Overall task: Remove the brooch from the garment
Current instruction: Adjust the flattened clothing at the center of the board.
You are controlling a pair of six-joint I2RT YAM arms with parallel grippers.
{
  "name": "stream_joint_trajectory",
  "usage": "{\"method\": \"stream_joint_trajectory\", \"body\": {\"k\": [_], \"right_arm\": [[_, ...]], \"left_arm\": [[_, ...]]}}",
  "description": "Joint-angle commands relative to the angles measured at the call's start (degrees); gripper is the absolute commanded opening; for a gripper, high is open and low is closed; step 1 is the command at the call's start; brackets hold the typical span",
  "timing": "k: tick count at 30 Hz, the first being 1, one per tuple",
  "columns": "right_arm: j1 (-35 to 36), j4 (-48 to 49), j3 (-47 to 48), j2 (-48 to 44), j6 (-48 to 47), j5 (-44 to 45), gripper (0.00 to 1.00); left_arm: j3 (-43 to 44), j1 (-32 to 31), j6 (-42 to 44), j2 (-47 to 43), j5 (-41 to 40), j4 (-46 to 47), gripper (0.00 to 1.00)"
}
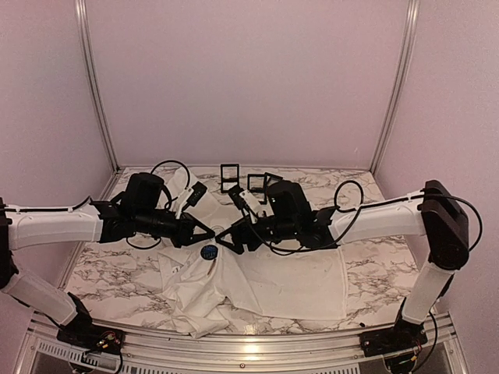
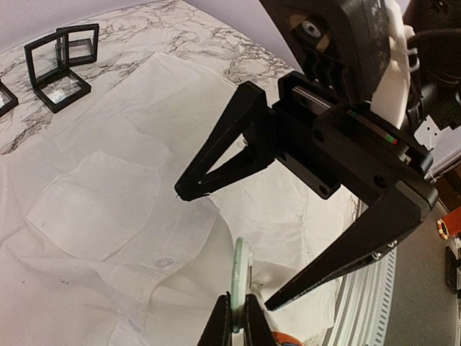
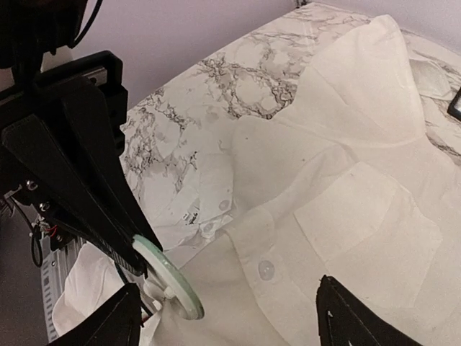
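Top external: left gripper point(image 1: 206, 235) is sitting closed over the left part of the garment point(image 1: 273, 276), tips just above the round dark-blue brooch point(image 1: 208, 252). Right gripper point(image 1: 224, 240) is facing it with jaws spread; contact isn't readable here. Three black square frames point(image 1: 230, 176) are standing past the garment's far edge. Left wrist: own fingers point(image 2: 220, 328) are pinching the brooch edge-on, rim looking pale green, over the garment's button strip; right gripper is hanging wide open, one finger on either side, gripping nothing. Right wrist: own jaws are gaping, empty. The brooch is showing as a disc clamped by the left gripper, just above the garment near a button point(image 3: 266, 270), chest pocket point(image 3: 367, 216) beyond. Can't tell whether its pin is in the cloth.
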Motion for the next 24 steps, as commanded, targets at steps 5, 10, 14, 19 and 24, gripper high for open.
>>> {"method": "stream_joint_trajectory", "body": {"k": [5, 10, 14, 19, 24], "right_arm": [[9.04, -3.92, 0.16, -3.30, 5.46, 26.90, 0.95], [14.34, -8.25, 2.15, -1.10, 11.67, 41.98, 0.98], [17.79, -11.19, 3.93, -1.80, 13.49, 51.82, 0.98], [20.53, -15.72, 7.98, -1.12, 13.21, 52.37, 0.88], [22.91, -28.01, 16.88, 6.11, 19.06, 57.47, 0.87]], "left_arm": [[7.42, -1.27, -2.18, 0.11, -12.63, -8.25, 0.00], [11.51, -2.52, -4.90, 2.01, -14.76, -12.12, 0.00], [12.48, -2.97, -5.83, 3.52, -14.62, -13.43, 0.00], [13.45, -2.97, -7.64, 5.63, -13.23, -14.60, 0.00], [14.76, -2.95, -10.45, 6.49, -13.16, -16.38, 0.00]]}}
